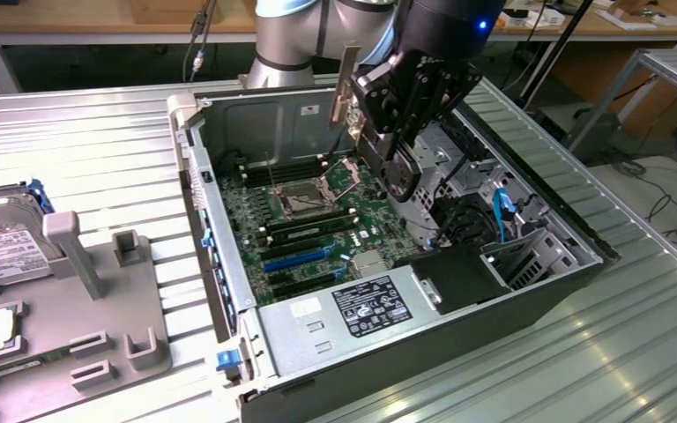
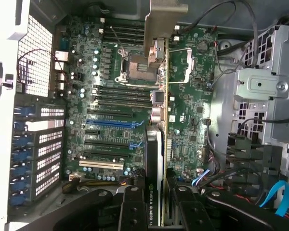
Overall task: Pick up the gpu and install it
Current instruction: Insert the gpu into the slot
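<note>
You are in the carrying-in part of the install. The gripper (image 2: 156, 211) has its fingers (image 2: 132, 214) clamped on the gpu (image 2: 153, 163), one on each flat face. The card hangs edge-down above the motherboard (image 2: 111, 110), apart from it and not yet in any slot. Its silver bracket (image 1: 344, 88) is at the end farthest from the fingers, above the board's edge beyond the CPU socket (image 2: 135, 65).

I judge that seating it calls for two things. The card's lower edge must line up along one expansion slot on the motherboard, such as the long blue slot (image 2: 108, 122). The bracket must also meet the case wall at that slot's end. As you hold it now, the card runs across the slots rather than along them, so you have turning to do as well as lowering.

By count:
- one gpu
- one gripper
- one open computer case (image 1: 550, 220) around the motherboard
- one CPU socket
- one long blue slot
- one power supply (image 1: 362, 304) beside the motherboard
- one hard drive (image 1: 3, 242), well apart from the motherboard, out on the table (image 1: 103, 141)
</note>
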`<state>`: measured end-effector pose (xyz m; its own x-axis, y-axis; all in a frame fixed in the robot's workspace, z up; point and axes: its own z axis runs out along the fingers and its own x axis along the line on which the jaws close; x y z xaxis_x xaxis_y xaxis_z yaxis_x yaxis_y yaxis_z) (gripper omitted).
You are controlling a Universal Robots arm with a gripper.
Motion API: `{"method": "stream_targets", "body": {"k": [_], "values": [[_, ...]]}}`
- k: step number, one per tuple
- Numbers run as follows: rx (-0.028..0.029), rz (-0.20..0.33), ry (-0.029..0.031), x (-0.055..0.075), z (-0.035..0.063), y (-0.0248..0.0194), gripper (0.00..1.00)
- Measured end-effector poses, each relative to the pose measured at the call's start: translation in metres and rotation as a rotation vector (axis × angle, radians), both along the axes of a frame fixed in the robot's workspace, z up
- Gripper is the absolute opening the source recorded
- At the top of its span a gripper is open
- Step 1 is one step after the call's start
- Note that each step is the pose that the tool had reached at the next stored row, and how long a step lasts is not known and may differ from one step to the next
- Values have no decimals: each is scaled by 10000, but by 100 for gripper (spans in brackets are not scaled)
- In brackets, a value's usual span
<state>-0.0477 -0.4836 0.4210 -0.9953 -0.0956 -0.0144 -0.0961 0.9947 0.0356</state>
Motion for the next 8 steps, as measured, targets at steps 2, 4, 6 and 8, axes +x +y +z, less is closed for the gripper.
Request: {"method": "stream_targets", "body": {"k": [2, 4, 6, 8], "values": [[0, 114, 0, 0, 0, 0, 27], [0, 234, 0, 0, 0, 0, 27], [0, 311, 0, 0, 0, 0, 27], [0, 382, 1, 0, 0, 0, 27]]}}
